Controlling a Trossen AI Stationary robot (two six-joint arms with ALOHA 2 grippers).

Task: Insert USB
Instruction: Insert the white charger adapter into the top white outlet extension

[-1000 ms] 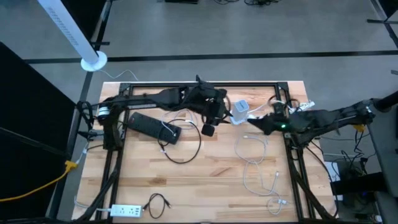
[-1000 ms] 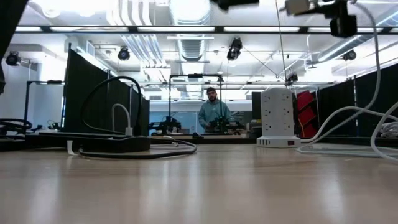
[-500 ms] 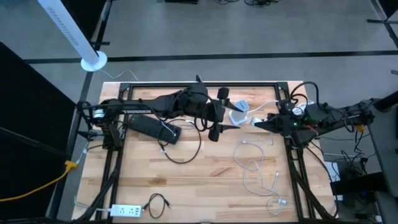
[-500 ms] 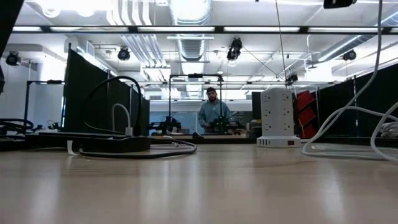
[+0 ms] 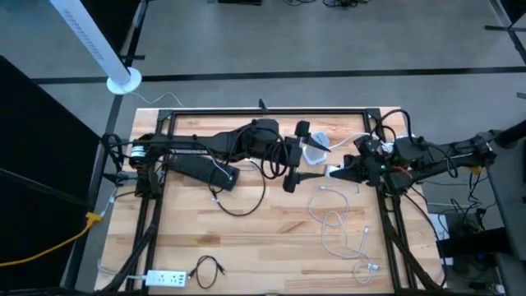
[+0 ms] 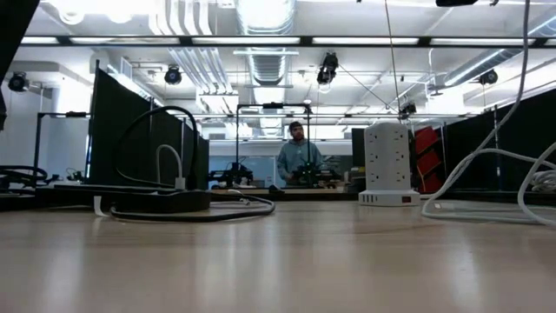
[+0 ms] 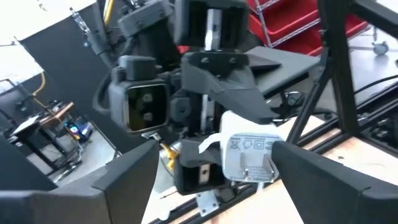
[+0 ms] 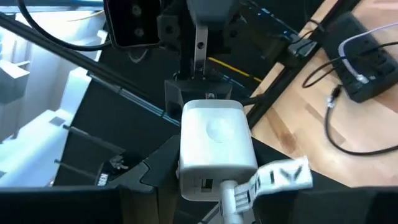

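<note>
Smooth white plastic charger, matt black plastic power strip, pale wood-plank table.

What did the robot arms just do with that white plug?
The left claw let go of the white plug and opened wide. The right claw kept holding it and pulled back a little. The black power strip and loose cables stayed put.

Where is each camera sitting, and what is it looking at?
High view: above, looking straight down at the wooden table; both arms show.
Low view: at tabletop height, looking level at a white tower power strip; no gripper shows.
Left wrist view: on the left arm, facing the right gripper holding a white USB charger block.
Right wrist view: on the right arm, facing that charger.
Shared: both wrist views see the charger.
</note>
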